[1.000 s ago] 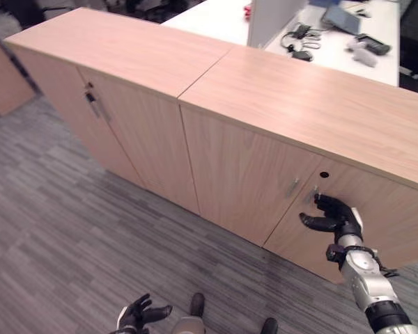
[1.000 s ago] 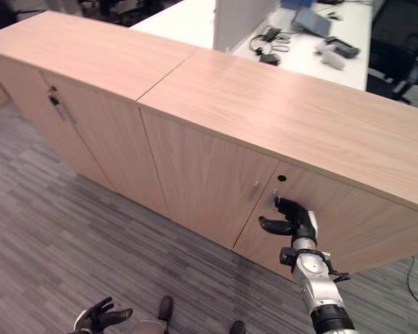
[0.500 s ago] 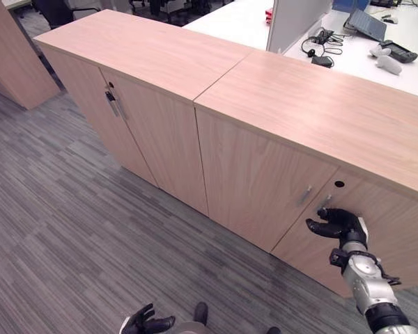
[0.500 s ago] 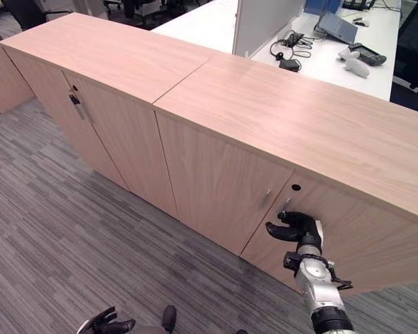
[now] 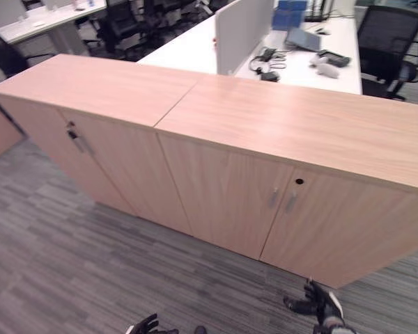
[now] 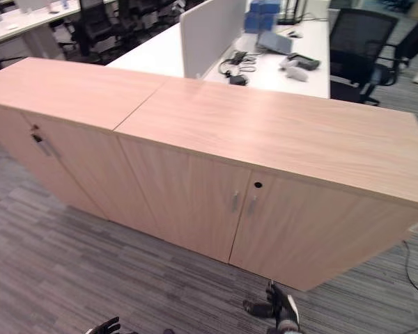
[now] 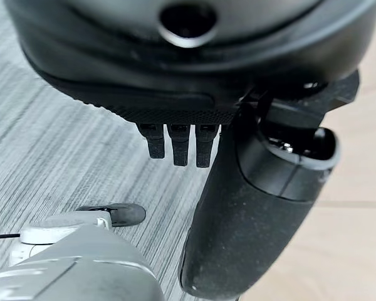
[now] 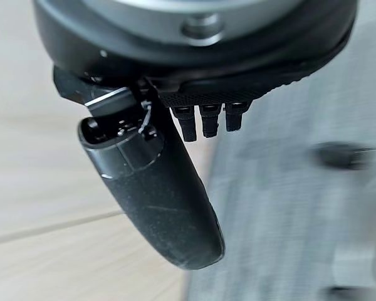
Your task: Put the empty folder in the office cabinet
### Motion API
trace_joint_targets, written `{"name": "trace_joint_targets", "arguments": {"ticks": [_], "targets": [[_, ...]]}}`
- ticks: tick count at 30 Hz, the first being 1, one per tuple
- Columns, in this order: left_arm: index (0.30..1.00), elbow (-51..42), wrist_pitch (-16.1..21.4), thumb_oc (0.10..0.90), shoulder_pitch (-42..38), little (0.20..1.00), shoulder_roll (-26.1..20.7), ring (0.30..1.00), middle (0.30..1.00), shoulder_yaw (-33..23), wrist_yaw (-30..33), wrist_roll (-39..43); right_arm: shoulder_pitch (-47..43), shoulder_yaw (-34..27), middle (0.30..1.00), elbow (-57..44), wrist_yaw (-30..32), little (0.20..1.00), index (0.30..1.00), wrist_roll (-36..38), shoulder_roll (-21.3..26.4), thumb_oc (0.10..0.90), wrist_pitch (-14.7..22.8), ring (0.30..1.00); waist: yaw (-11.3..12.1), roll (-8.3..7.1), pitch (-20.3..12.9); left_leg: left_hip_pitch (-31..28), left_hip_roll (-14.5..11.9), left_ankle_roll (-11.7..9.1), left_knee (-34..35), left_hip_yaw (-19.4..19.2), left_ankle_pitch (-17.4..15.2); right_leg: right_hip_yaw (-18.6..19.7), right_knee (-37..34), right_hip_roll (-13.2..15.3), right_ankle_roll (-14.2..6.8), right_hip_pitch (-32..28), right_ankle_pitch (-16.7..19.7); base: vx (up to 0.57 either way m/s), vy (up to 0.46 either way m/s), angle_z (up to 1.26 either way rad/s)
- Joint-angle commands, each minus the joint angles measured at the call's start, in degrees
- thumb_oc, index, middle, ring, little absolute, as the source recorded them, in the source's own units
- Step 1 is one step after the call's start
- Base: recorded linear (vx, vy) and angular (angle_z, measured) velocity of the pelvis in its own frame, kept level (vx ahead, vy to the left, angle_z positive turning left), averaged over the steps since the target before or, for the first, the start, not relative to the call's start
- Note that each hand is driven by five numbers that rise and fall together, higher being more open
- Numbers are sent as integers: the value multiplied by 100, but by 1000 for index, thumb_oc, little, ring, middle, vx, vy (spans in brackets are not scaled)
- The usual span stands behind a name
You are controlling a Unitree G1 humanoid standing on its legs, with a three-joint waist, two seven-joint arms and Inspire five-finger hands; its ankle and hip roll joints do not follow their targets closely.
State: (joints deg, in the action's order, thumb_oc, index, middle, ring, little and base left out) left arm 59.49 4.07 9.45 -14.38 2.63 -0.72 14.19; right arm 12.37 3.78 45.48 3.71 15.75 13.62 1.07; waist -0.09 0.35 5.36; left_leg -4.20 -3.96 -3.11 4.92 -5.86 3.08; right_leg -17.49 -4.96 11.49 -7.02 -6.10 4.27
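Note:
The office cabinet (image 5: 237, 188) is a long, low light-wood unit standing across the view. Its right pair of doors looks shut, with two small metal handles (image 5: 282, 200) side by side and a keyhole (image 5: 299, 181) above them. My right hand (image 5: 315, 307) hangs low over the carpet in front of the right door, well below the handles, open and holding nothing; its thumb (image 8: 153, 188) sticks out in the right wrist view. My left hand (image 5: 145, 325) is at the bottom edge, open and empty, thumb (image 7: 250, 219) extended.
The cabinet's left unit (image 5: 70, 139) has a handle with a key (image 5: 74, 133). Behind the cabinet stands a white desk (image 5: 195, 49) with a divider panel, cables and devices, and a black office chair (image 5: 386, 42). Grey striped carpet (image 5: 70, 264) lies in front.
The camera view has shifted and pulled back. My right hand has come away from the right door's handle and dropped low towards the floor. The doors stay shut.

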Motion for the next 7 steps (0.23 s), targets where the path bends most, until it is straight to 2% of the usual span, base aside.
{"name": "trace_joint_targets", "arguments": {"ticks": [1, 4, 7], "targets": [[900, 170, 230, 800, -344, 900, -160, 900, 900, 94, -62, -284, -692, -10, 900, -164, -68, 900, 900, -140, 199, 800, 373, 900, 73, 69, 31, -295, -251, -250, -89, -157, -473, 398, 219, 290, -434, 36, -278, -1, -10, -55], [900, 207, 241, 800, -413, 900, -198, 900, 900, 231, -82, -456, -754, 41, 900, 371, -114, 900, 900, -88, 164, 800, 335, 900, -16, 57, 47, -397, -304, -259, -90, -378, -494, 594, 191, 248, -443, 108, -235, 12, -11, -57], [900, 263, 241, 800, -483, 900, -197, 900, 900, 365, -156, -557, -829, 98, 900, 678, -137, 900, 900, -163, 184, 800, 316, 900, -86, 59, 48, -460, -326, -267, -75, -485, -508, 666, 155, 242, -459, 135, -194, 14, 0, -30]]}}
